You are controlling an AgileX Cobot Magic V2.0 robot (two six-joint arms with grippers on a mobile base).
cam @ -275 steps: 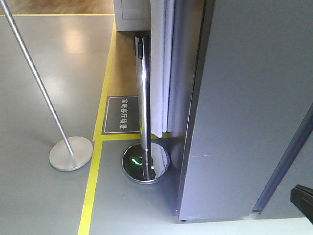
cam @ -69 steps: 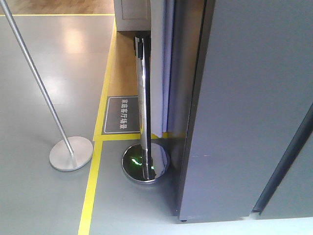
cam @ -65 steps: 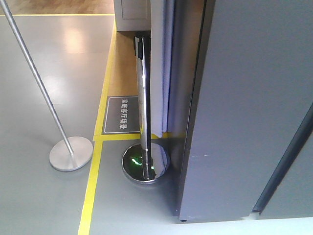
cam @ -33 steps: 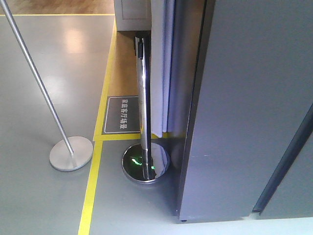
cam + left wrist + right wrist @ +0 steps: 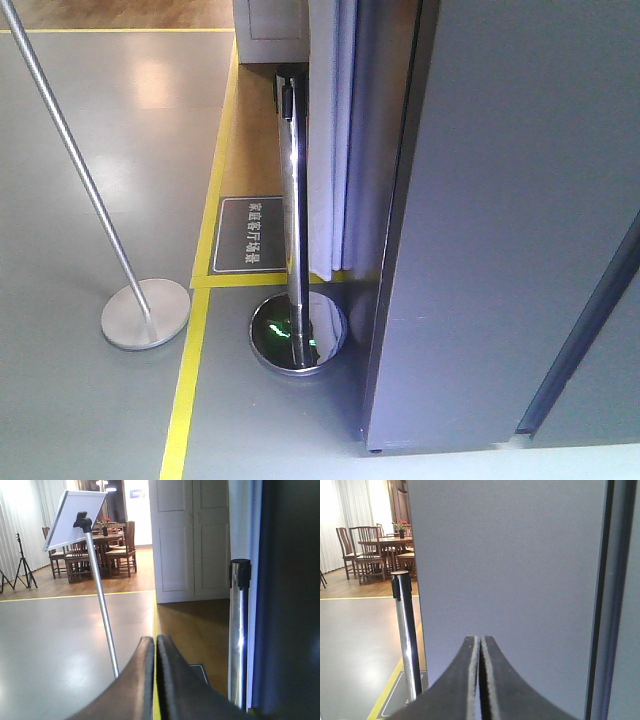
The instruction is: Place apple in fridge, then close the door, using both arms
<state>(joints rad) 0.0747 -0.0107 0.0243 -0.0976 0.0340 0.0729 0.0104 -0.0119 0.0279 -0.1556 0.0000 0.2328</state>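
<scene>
The fridge [image 5: 500,250] fills the right of the front view as a flat dark grey face. A dark seam [image 5: 575,340] runs down it near the right edge. The door looks shut, as no white inside shows. The grey face also fills the right wrist view [image 5: 510,570], and its dark edge shows in the left wrist view [image 5: 290,605]. The apple is out of view. My left gripper [image 5: 155,640] is shut and empty, pointing ahead, left of the fridge. My right gripper [image 5: 480,639] is shut and empty, close before the grey face.
A chrome barrier post [image 5: 295,220] on a round base [image 5: 297,335] stands just left of the fridge. A slanted sign-stand pole [image 5: 75,170] with a disc foot [image 5: 145,313] stands further left. Yellow floor tape [image 5: 190,380] and white drapes [image 5: 330,150] are nearby.
Since the oldest frame, the dark seam at the fridge's right has stayed the same. A black object at the bottom right corner has left the view. Nothing has moved in the last second.
</scene>
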